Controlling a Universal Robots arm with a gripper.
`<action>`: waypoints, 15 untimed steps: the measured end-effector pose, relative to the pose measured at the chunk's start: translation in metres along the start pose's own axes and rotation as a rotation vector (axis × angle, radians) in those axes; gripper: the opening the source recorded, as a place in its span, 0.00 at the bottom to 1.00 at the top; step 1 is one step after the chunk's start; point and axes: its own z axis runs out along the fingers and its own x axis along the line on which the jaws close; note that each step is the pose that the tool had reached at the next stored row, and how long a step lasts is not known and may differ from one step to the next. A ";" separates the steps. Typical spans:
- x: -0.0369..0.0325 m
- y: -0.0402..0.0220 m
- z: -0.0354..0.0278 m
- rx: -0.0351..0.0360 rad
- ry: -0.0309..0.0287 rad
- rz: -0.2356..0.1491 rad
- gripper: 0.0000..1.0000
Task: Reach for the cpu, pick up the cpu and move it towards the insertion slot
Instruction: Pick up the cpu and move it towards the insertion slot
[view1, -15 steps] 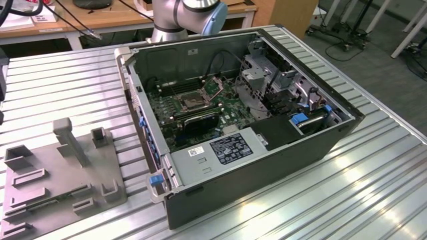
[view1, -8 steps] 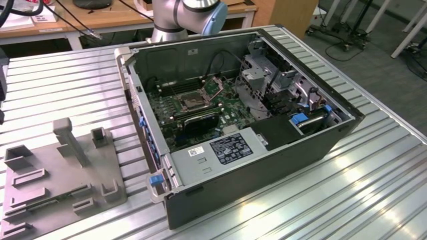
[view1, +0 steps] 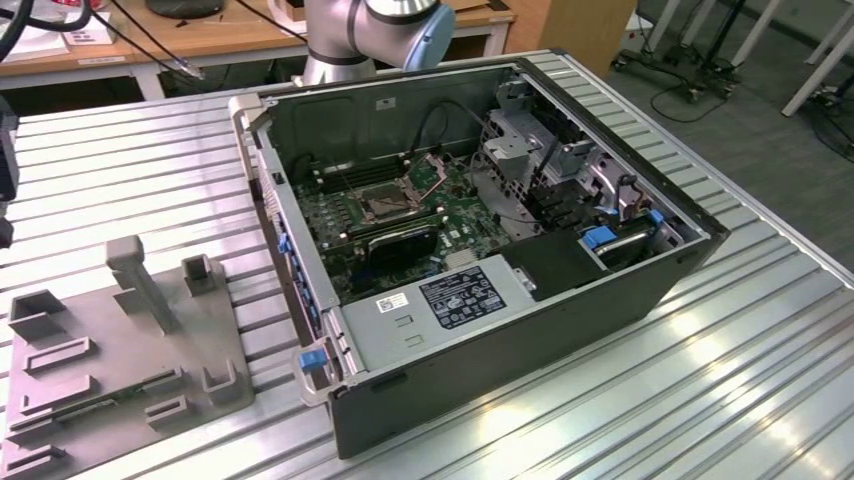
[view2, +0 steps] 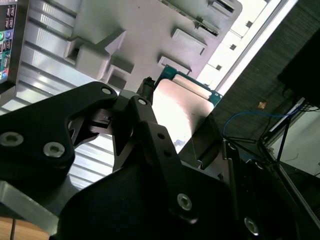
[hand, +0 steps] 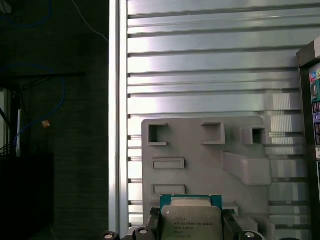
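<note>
The cpu (hand: 191, 221) is a small square chip with a silvery top and a green rim. My gripper (hand: 191, 229) is shut on it, one dark finger against each side edge. Both hang above the grey plastic tray (hand: 200, 150), over the tray's edge. In the second wrist view the cpu (view2: 181, 106) sits tilted between the black fingers (view2: 146, 107) of the gripper (view2: 177, 117), with the tray (view2: 150, 30) behind it. The insertion slot (view1: 383, 205) is a silver-framed socket on the green board inside the open computer case (view1: 534, 330), well to the right of the tray (view1: 120, 340) in the exterior view.
The case lies open on a ribbed metal table (view1: 747, 380). The arm's base (view1: 367, 30) stands behind the case. Drive cages and cables (view1: 561, 170) crowd the case's right part. The table edge (hand: 115, 100) runs beside the tray, with dark floor beyond it.
</note>
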 end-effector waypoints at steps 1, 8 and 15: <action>-0.0007 0.0000 0.0001 -0.0001 -0.0001 0.000 0.55; -0.0035 0.0001 0.0001 -0.0001 0.0000 0.000 0.55; -0.0054 0.0002 0.0001 0.0000 0.0000 0.000 0.55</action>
